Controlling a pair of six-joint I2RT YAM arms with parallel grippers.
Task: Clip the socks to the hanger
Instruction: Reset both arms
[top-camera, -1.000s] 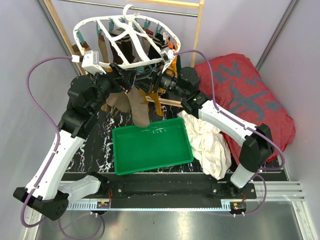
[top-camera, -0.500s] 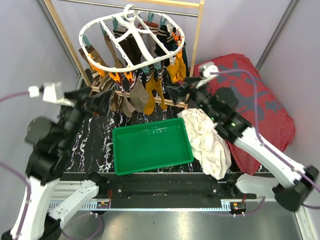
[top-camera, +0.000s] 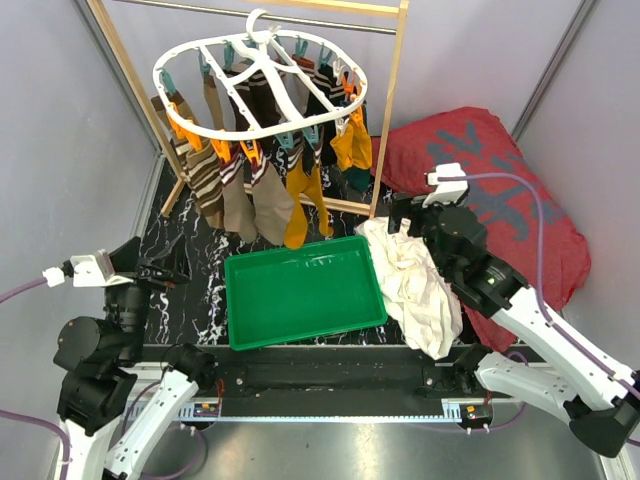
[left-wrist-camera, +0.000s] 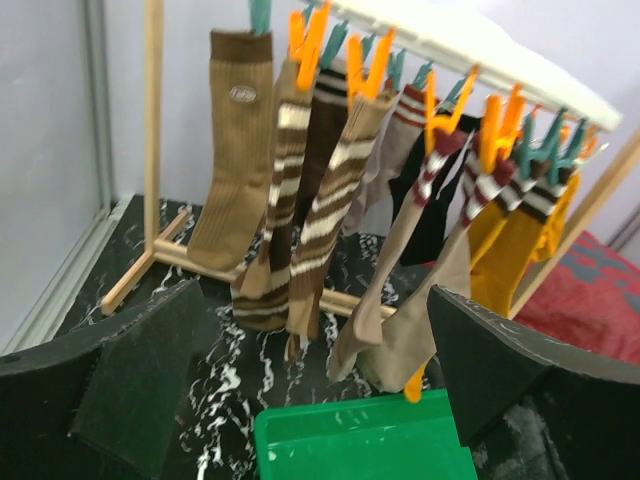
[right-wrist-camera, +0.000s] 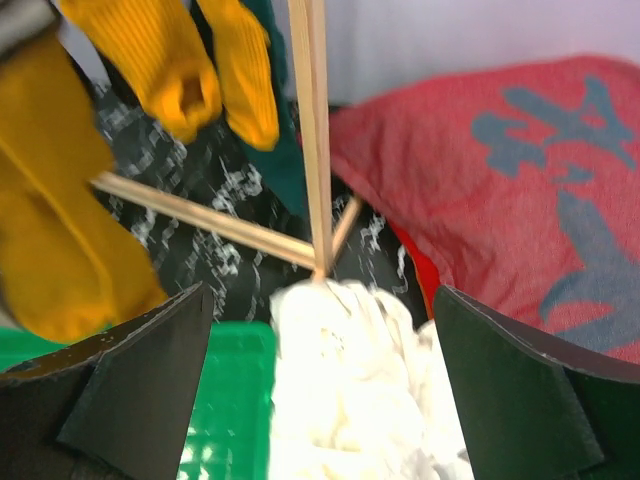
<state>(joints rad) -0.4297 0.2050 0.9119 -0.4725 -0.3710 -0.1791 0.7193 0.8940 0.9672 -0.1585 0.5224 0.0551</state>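
Observation:
The white oval hanger (top-camera: 262, 88) hangs from the rod at the back, with orange and teal clips. Several socks (top-camera: 250, 185), brown, tan, striped and mustard-yellow, hang clipped below it; they also show in the left wrist view (left-wrist-camera: 320, 200). Mustard socks (right-wrist-camera: 170, 60) show in the right wrist view. My left gripper (top-camera: 165, 272) is open and empty at the left, high over the black table, well away from the hanger. My right gripper (top-camera: 400, 215) is open and empty above the white cloth, right of the hanger.
A green tray (top-camera: 303, 290) lies in the middle, empty. A white cloth (top-camera: 415, 285) lies right of it. A red cushion (top-camera: 500, 190) with grey marks fills the right side. The wooden rack (top-camera: 385, 110) stands at the back, its foot bars (right-wrist-camera: 200, 215) on the black marbled table.
Both arms have pulled back from the hanger toward the near side, the left one far to the left. The hanger swings freely with the socks clipped on it.

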